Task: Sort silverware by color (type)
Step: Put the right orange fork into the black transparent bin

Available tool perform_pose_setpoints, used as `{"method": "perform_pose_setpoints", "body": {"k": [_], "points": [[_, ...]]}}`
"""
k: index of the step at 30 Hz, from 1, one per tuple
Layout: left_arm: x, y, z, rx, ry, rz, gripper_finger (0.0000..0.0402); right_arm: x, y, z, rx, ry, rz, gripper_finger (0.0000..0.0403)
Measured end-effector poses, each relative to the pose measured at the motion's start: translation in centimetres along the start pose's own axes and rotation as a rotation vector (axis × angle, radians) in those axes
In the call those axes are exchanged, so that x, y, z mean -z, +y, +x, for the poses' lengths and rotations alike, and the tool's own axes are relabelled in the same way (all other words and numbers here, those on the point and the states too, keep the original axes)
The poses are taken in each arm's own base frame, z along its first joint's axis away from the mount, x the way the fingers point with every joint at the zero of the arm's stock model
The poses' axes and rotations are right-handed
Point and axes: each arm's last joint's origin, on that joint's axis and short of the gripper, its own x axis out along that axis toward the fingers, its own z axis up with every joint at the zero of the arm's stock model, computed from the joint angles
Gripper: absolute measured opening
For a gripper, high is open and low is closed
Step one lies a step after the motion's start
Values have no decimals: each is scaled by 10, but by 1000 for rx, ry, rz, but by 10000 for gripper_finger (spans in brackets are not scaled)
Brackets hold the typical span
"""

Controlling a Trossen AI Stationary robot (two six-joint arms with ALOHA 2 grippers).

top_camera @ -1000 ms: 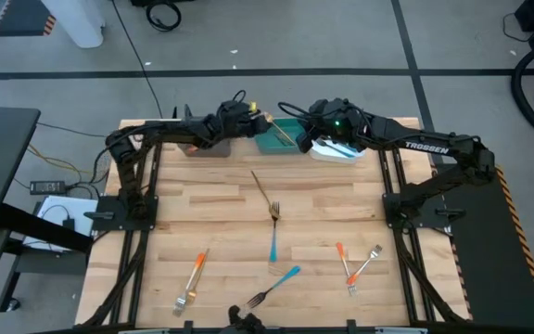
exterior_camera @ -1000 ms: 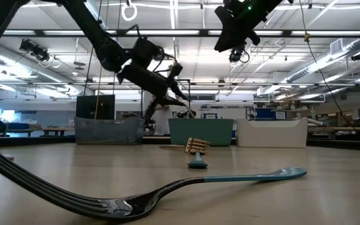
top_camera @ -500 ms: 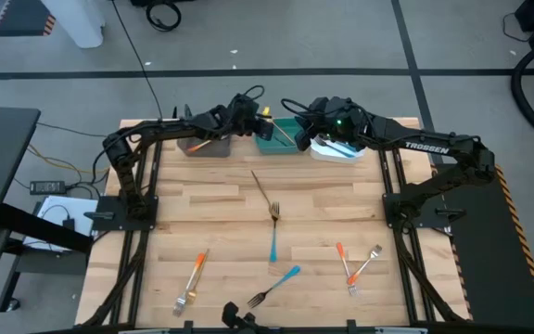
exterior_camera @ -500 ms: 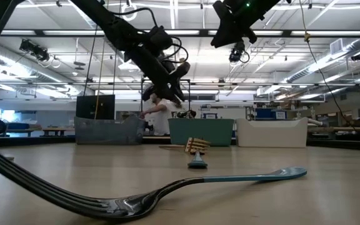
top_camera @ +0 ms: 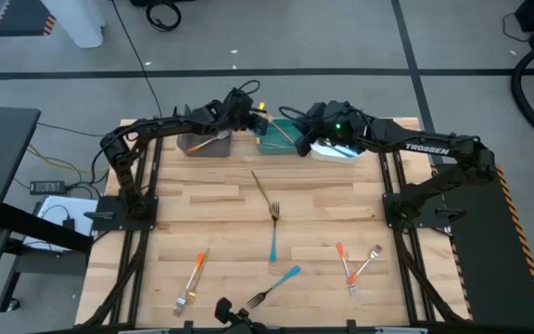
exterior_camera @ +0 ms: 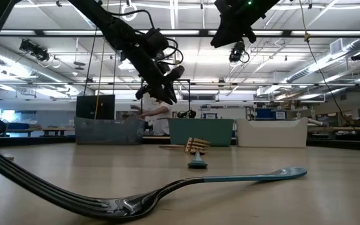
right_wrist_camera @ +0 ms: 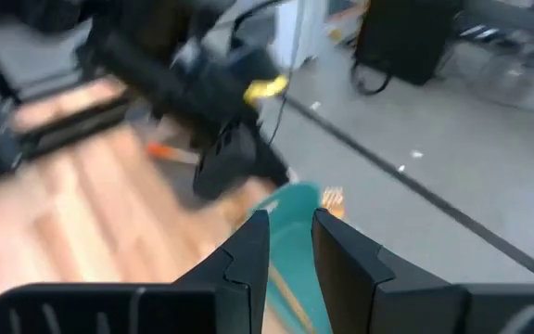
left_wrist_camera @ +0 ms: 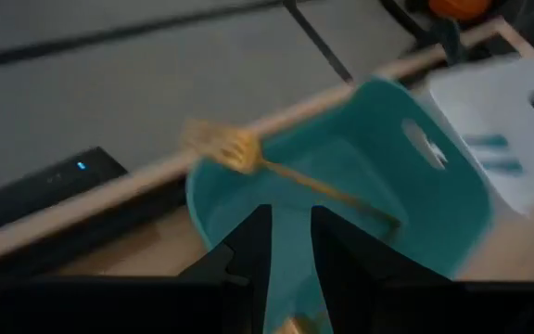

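Forks lie on the wooden table: a gold one (top_camera: 265,193), two blue-handled (top_camera: 273,243) (top_camera: 278,282), three orange-handled (top_camera: 194,273) (top_camera: 342,263) and a pale gold one (top_camera: 366,263). At the far edge stand three bins. The grey bin (top_camera: 204,146) holds an orange fork (top_camera: 213,139). In the teal bin (top_camera: 274,139) a gold fork (left_wrist_camera: 276,167) leans, tines on the rim. The white bin (top_camera: 336,150) holds blue forks. My left gripper (top_camera: 253,115) (left_wrist_camera: 292,223) hovers between the grey and teal bins, open by a narrow gap. My right gripper (top_camera: 298,130) (right_wrist_camera: 290,223) hovers over the teal bin, also narrowly open.
Both arms reach in from the table's sides and nearly meet over the teal bin (exterior_camera: 200,132). A blue fork (exterior_camera: 255,175) lies close to the near edge. The middle of the table between the bins and the scattered forks is bare wood (top_camera: 332,199).
My left arm has drawn a little toward the far edge and its gripper has turned, uncovering more of the grey bin, where the orange fork now shows. My right gripper has held almost still above the teal bin.
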Motion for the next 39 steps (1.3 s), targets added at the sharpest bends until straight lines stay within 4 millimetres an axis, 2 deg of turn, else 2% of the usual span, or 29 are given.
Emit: {"method": "perform_pose_setpoints", "body": {"k": [5, 11, 16, 21, 28, 39], "points": [[-4, -9, -27, 66, 50, 82, 86, 15, 5, -15, -48, 154, -65, 92], [-2, -34, -81, 143, 69, 198, 86, 41, 8, -36, -83, 439, 19, 92], [7, -51, -126, 190, 107, 237, 86, 65, 14, -51, -107, 720, 103, 92], [21, -64, -159, 223, 171, 258, 86, 94, 25, -64, -91, 926, 112, 92], [39, -74, -186, 154, 189, 299, 86, 131, 51, -81, -121, 1105, 172, 92], [51, -91, -197, 199, 172, 352, 86, 178, 87, -104, 42, 1177, 416, 94]]}}
